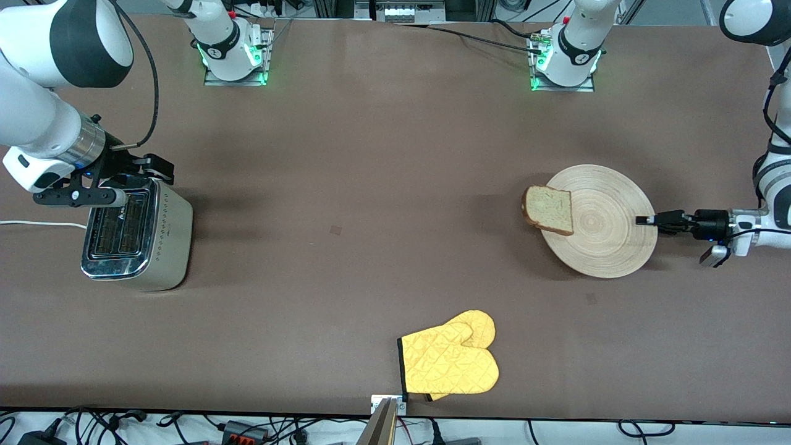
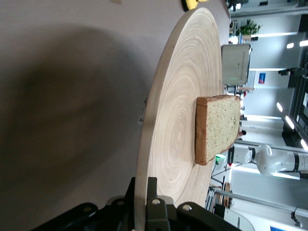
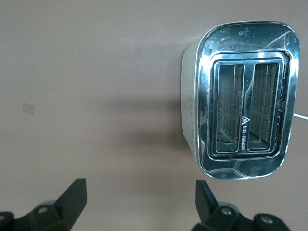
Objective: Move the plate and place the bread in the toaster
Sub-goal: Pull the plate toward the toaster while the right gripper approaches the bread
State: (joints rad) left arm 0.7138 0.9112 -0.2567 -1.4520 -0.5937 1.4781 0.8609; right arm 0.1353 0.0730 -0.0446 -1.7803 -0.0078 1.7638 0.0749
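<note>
My left gripper [image 1: 646, 220] is shut on the rim of the round light-wood plate [image 1: 609, 232] and holds it just off the table, with a shadow under it. The left wrist view shows the fingers [image 2: 166, 185] clamped on the rim of the plate [image 2: 178, 134]. The bread [image 1: 549, 209] lies on the plate's edge toward the right arm's end and overhangs it a little; it also shows in the left wrist view [image 2: 216, 127]. My right gripper [image 1: 139, 174] hangs open and empty [image 3: 139, 197] over the farther end of the silver toaster [image 1: 139, 232], whose two slots [image 3: 245, 101] are empty.
A yellow oven mitt [image 1: 451, 361] lies near the table's front edge, at its middle. The toaster's white cord [image 1: 37, 224] runs off toward the right arm's end of the table. Bare brown table lies between toaster and plate.
</note>
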